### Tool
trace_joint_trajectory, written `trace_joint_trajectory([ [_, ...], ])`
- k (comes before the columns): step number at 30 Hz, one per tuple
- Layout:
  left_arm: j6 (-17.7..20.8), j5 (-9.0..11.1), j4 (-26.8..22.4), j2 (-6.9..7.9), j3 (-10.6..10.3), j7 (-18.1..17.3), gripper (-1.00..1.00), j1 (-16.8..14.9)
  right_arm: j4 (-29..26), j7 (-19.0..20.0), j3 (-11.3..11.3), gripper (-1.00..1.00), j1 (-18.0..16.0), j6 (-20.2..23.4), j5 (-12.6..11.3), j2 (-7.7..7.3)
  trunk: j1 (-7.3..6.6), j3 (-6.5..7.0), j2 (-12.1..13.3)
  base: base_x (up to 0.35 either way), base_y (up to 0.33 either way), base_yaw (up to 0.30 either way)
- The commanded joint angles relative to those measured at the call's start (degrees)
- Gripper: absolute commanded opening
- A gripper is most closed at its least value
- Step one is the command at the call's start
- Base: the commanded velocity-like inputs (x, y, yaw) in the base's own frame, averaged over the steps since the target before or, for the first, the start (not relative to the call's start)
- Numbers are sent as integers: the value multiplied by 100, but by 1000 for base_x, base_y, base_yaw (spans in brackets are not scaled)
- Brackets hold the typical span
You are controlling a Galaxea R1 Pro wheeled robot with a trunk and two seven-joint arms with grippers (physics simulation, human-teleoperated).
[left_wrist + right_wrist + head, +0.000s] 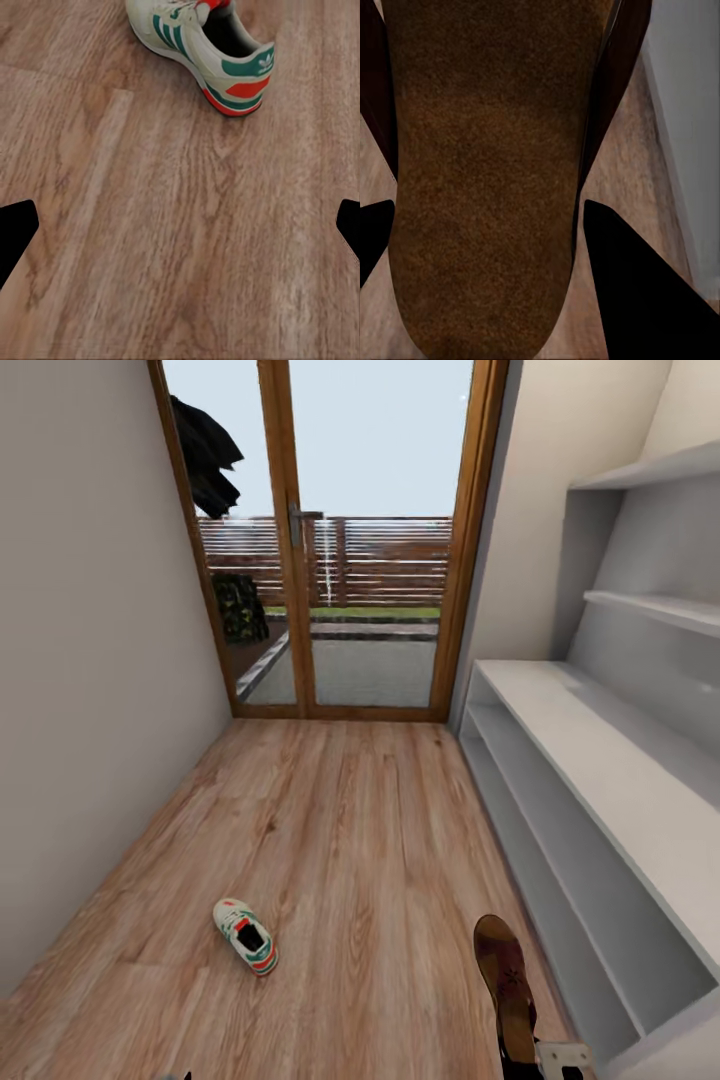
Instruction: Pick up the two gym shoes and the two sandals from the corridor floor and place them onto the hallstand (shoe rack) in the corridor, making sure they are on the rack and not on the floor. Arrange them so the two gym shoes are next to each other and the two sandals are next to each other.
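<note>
Nearest item, lower right of the head view: one dark brown sandal [505, 985] with a tan footbed, toe pointing far, its near end meeting the right hand [560, 1060] at the bottom edge. Right wrist view: sandal footbed [484, 180] lies between the two dark fingers [637, 292], which flank its sides closely; whether they press on it cannot be told. Floor: light brown wood-grain planks [350, 830]. One gym shoe [246, 936], white with green stripes and red-orange accents, lies on the floor at near left, well apart from the sandal. Left wrist view: the same gym shoe [206, 56] rests on the planks, heel toward the camera; left hand [180, 225] spread wide, fingertips [16, 229] apart at either edge, holding nothing, with bare floor between them. Hallstand [610, 760]: white, along the right wall, low desk top with two open shelf levels beneath and two floating shelves [655, 610] on the back panel; no footwear visible on any level. Far end: wood-framed glass door [330, 540].
</note>
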Motion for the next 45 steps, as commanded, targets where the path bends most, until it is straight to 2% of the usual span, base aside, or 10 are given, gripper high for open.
trace_joint_trajectory([
  [1,-11,-18,5,-5,48,-54,100,-7,1,-17,5,-100,-2,-13,-5,-1,2,-5,-2,288,-154,278],
  [13,-11,-18,5,-5,47,-54,100,-7,1,-16,5,-100,-1,-13,-5,-1,2,-5,-2,265,-153,278],
  [31,-11,-24,5,-5,45,-54,100,-7,2,-16,5,-100,-2,-13,-5,-1,2,-5,-2,45,-23,278],
  [45,-11,-26,6,-5,45,-54,100,-7,3,-17,5,-100,0,-13,-5,-1,2,-5,-2,200,-180,264],
])
